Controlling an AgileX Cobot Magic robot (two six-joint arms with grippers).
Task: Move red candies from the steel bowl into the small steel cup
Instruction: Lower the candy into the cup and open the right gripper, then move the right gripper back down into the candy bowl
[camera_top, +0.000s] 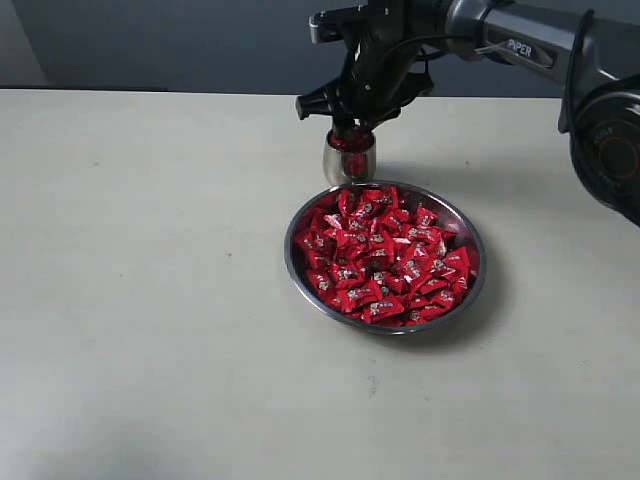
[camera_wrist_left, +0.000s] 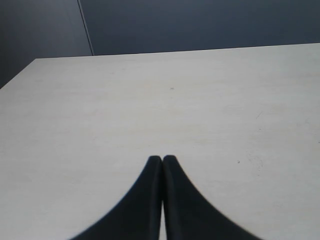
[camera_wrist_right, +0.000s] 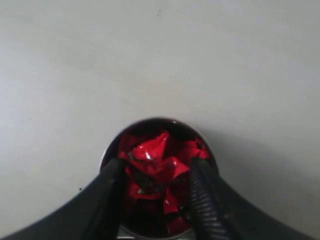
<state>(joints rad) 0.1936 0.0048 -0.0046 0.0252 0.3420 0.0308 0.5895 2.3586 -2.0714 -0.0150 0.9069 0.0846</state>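
The steel bowl (camera_top: 289, 246) sits on the desk (camera_top: 150, 300), heaped with red candies (camera_top: 385, 255). Touching its far rim stands the small steel cup (camera_top: 349, 160), candies inside. The right gripper (camera_top: 350, 132) hangs over the cup's mouth, jaws spread, empty. The left gripper (camera_wrist_left: 162, 159), pressed together, hovers over the desk.

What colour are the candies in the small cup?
Shiny red candies, best seen in the right wrist view.

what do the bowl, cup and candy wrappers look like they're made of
Steel bowl: polished metal, likely steel, mirror-bright rim. Small steel cup: the same shiny metal, reflective sides. Red candies: glossy crinkled wrappers with glints, foil or plastic film, can't tell which.
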